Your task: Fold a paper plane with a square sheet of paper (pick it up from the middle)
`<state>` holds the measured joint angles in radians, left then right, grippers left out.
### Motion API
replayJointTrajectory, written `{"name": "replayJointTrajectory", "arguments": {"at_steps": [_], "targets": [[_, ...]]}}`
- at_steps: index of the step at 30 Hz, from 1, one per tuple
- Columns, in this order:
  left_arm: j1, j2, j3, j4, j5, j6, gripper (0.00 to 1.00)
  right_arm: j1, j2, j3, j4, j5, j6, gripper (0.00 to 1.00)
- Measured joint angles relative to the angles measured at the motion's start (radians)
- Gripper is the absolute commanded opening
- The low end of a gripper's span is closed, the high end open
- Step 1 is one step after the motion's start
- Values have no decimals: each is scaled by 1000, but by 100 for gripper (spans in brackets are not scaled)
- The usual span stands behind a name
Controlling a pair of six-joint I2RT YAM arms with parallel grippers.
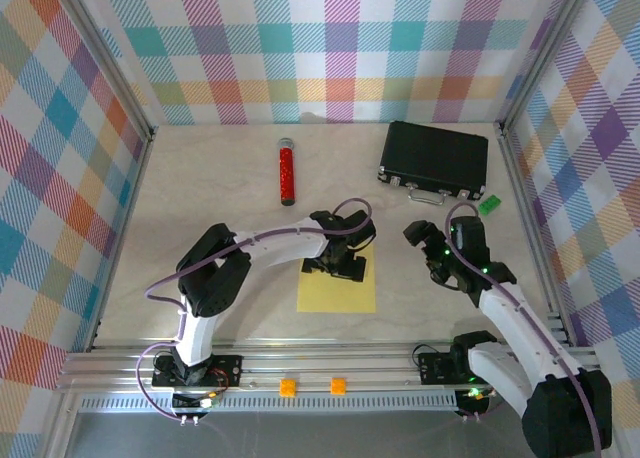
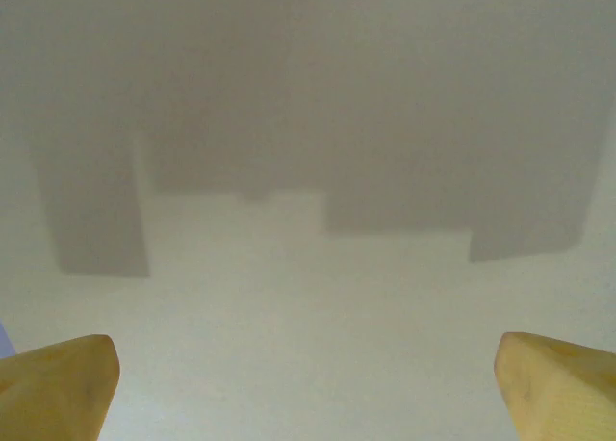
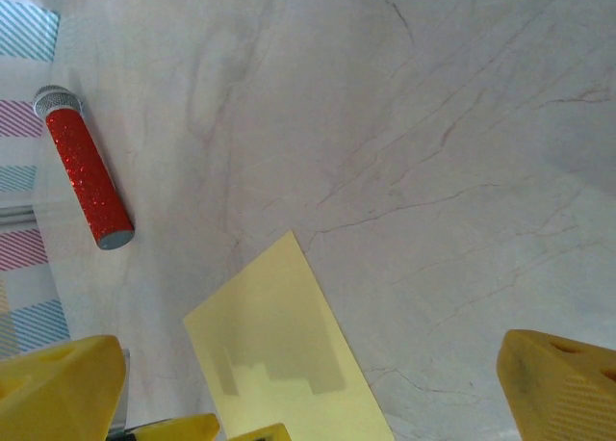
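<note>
Plaid walls box in the pale marbled worktop [image 1: 200, 178], and I see the square sheet of paper [image 1: 337, 290] lying flat near its front middle. My left claw [image 1: 338, 261] sits low over the sheet's far edge with its fingers spread wide apart; through its own camera the surface below is blurred and pale, probably the paper. The right claw [image 1: 428, 248] hangs off to the sheet's right, also spread and holding nothing. A red cylinder [image 1: 287, 173], black case [image 1: 435, 158] and small green block [image 1: 489, 205] lie further back
</note>
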<state>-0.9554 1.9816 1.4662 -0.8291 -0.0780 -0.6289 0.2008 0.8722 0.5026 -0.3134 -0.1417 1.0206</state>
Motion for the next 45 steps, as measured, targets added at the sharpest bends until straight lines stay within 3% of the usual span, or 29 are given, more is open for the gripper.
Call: {"name": "replayJointTrajectory", "arguments": {"at_steps": [23, 45], "targets": [[-12, 94, 51, -39, -44, -60, 100, -31, -45, -3, -25, -9, 14, 99], [-12, 43, 35, 21, -42, -67, 100, -32, -43, -9, -20, -28, 13, 99]]}}
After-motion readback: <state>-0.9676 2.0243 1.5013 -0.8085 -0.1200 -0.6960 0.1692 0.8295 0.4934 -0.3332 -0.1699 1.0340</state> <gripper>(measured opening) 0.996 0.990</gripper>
